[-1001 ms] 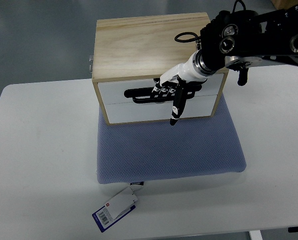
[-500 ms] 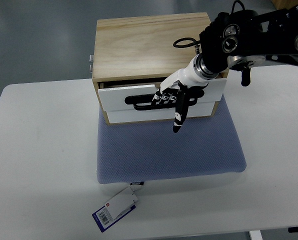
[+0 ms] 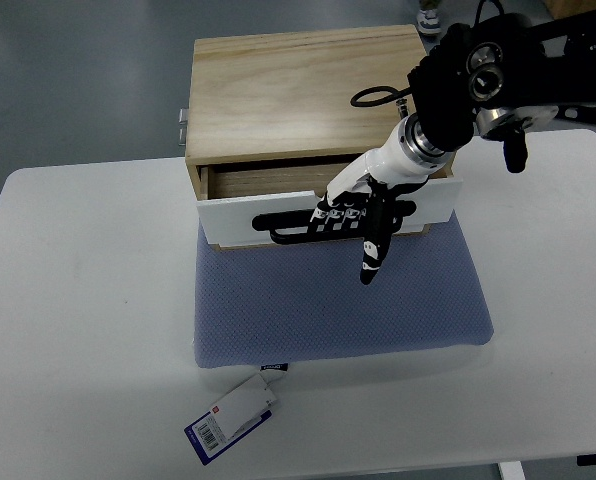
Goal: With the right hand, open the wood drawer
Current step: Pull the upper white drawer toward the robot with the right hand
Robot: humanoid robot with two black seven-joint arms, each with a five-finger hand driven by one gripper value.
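From the top view, a wooden box stood at the far side of a white bench, its front edge resting on a blue mat. The drawer, with a white front, was pulled partway out of the box, and a strip of its wooden inside showed behind the front panel. A black handle ran across the front.

The right arm came in from the right edge, over the box's near right corner. The right hand lay against the drawer front, right of its middle, with its fingers curled around the handle, grasping it. One finger pointed down past the drawer's lower edge, over the mat.

At the mat's near edge a white and blue tag lay on the bench.
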